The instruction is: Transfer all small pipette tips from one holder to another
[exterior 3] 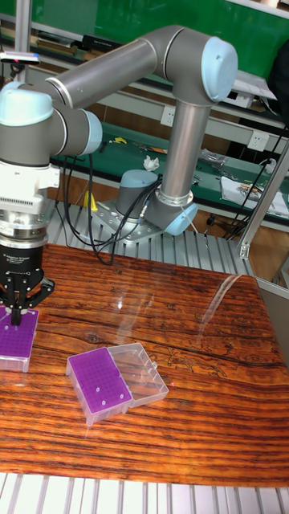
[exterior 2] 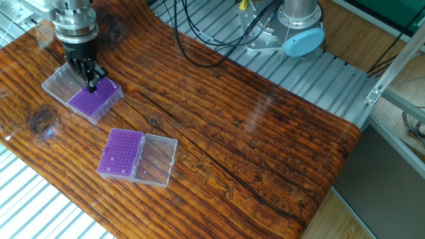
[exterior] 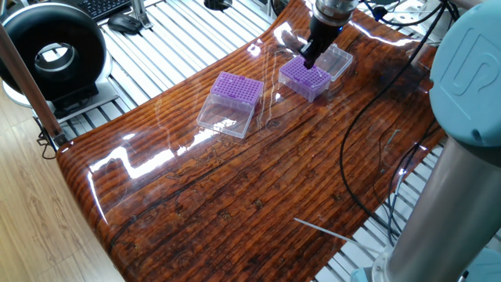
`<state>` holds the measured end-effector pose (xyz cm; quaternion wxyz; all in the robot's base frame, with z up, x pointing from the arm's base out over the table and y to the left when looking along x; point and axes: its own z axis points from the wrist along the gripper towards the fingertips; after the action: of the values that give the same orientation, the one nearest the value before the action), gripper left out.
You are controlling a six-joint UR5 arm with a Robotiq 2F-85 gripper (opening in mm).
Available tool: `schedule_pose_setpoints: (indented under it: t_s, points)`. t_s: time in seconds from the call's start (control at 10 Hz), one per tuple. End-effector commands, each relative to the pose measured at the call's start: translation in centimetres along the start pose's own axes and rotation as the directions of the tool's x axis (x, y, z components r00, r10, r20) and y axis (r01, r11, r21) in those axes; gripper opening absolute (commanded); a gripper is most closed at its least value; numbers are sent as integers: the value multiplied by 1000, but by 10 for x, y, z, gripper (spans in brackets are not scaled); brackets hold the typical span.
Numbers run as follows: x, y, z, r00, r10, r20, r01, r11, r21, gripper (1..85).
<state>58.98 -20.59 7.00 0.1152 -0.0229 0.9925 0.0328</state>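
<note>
My gripper (exterior 2: 91,83) points straight down with its fingertips pressed together on the top of a purple holder (exterior 2: 95,103) at the far left of the table. That holder's clear lid (exterior 2: 61,83) lies open beside it. The fine dotted grid on its top is the holder's holes, and I cannot tell whether a small pipette tip is between the fingers. A second purple holder (exterior 2: 119,154) with its clear lid (exterior 2: 157,159) open lies nearer the table's edge, with a few pale dots on it. The same gripper (exterior: 308,59) and holder (exterior: 304,78) show in the first fixed view, and the gripper (exterior 3: 14,315) in the tall view.
Black cables (exterior: 368,149) trail over the wooden table (exterior 2: 252,139) near the arm's base (exterior 2: 302,30). A thin pale strip sticks out from the arm near its base. A black ring-shaped device (exterior: 51,55) stands off the table on the slatted bench.
</note>
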Motion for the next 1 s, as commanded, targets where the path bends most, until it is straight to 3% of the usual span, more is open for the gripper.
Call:
schedule_pose_setpoints:
  t_s: [0.0,0.4,0.9]
  points:
    - [-1,-2,0,1000,4,13,-4,1000,-11,10]
    - [7,-7,1,1000,19,-15,-19,1000,3,10]
    - [9,-4,3,999,36,-18,-37,999,-13,10]
